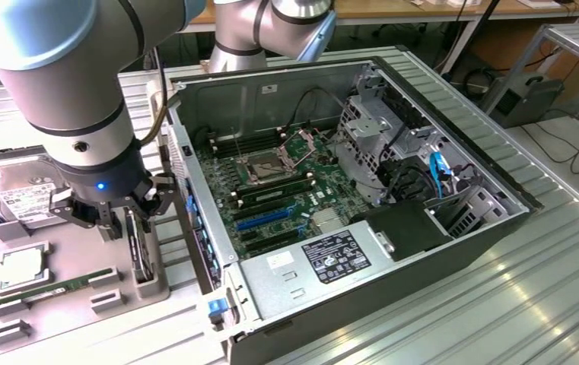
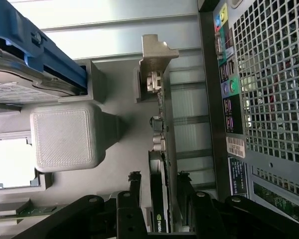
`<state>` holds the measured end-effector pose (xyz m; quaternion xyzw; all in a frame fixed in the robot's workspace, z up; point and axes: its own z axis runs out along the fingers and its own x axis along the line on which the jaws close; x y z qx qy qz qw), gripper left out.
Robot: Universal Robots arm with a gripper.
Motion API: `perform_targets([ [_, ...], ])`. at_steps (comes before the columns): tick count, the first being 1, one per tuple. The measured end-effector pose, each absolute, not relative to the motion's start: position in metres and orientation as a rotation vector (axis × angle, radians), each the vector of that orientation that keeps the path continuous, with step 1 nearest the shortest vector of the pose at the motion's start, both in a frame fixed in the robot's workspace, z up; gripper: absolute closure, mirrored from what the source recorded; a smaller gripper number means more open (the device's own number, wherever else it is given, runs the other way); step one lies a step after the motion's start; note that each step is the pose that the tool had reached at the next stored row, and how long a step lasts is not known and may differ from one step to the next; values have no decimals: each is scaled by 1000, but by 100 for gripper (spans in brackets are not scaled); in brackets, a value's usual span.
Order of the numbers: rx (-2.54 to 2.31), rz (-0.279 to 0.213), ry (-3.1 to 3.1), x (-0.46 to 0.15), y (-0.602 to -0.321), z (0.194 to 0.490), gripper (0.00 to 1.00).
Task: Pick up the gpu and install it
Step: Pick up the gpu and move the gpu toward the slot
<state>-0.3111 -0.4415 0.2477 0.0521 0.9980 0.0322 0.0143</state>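
Grey tray is seen beneath the claw; claw released, fingers set astride the upright gpu; computer case noted beside it.

The arm is showing thick silver-grey tubes with pale blue-grey joint caps and a thin black band. A small blue light is glowing on its black wrist ring, at six o'clock from a round recessed screw. The black tool is showing linked bars joined by round pivot pins.
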Motion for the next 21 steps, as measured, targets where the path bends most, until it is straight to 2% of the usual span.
perform_targets([
  [16, 162, 100, 3107, -311, -442, 245, 58],
  [17, 162, 100, 3107, -311, -442, 245, 73],
  [21, 162, 100, 3107, -311, -442, 245, 73],
])
